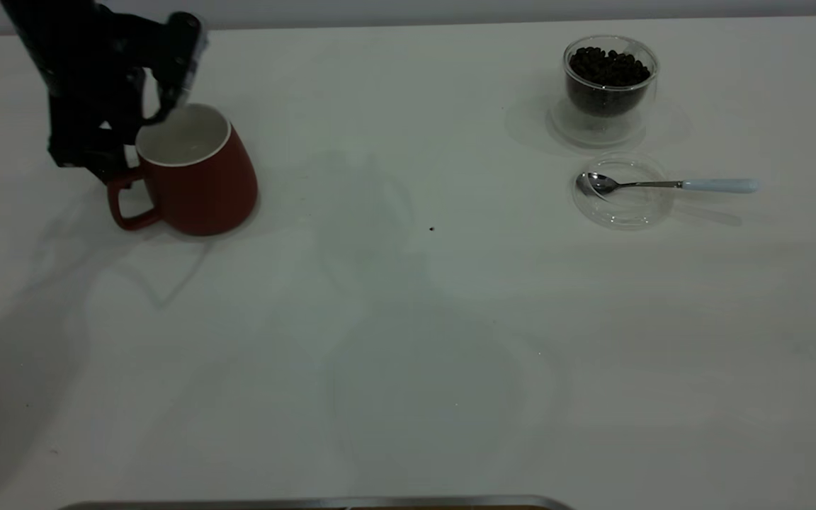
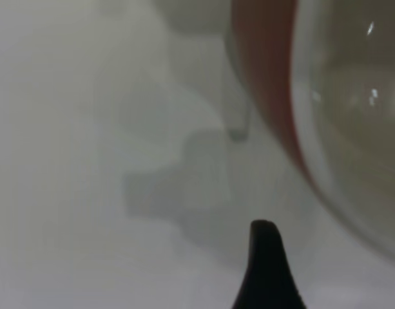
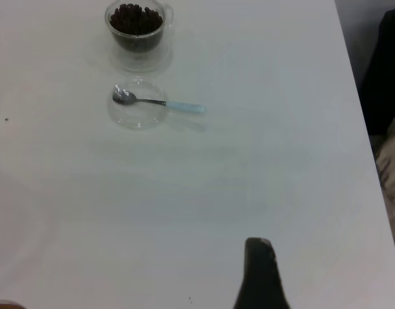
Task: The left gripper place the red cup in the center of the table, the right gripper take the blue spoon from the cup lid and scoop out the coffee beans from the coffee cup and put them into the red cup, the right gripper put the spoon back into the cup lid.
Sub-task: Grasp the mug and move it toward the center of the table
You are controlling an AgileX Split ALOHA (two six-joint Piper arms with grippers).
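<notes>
From the exterior camera, the task stands at its opening step. The red cup (image 1: 195, 173), a dark red ceramic mug with a white inside and a loop handle, sits at the left side of the plain white table (image 1: 394, 354), not yet at its centre. The left gripper (image 1: 142, 117), a black jointed two-fingered hand, hangs directly over the mug's handle side; its fingers are both down outside the mug, by the handle. The jaws are wide open and have not clamped the mug. Well away from that gripper, across the table, the coffee cup (image 1: 610, 88), a small clear double-walled glass, is full of dark coffee beans (image 1: 608, 67). Just in front of it lies the cup lid (image 1: 622, 193), a flat clear disc, with the blue spoon (image 1: 663, 185), steel-bowled and pale-blue-handled, resting across it untouched. Scooping and returning the spoon both remain to be done.

From the left wrist camera, the red cup's wall (image 2: 265, 84) and pale interior loom right beside one dark fingertip.

From the right wrist camera, the right gripper is parked high and well back from the glass of beans (image 3: 136, 26), the lid (image 3: 138, 111) and the spoon (image 3: 160, 102). Only one dark finger (image 3: 260, 273) shows, so its opening cannot be judged; it holds nothing visible.
</notes>
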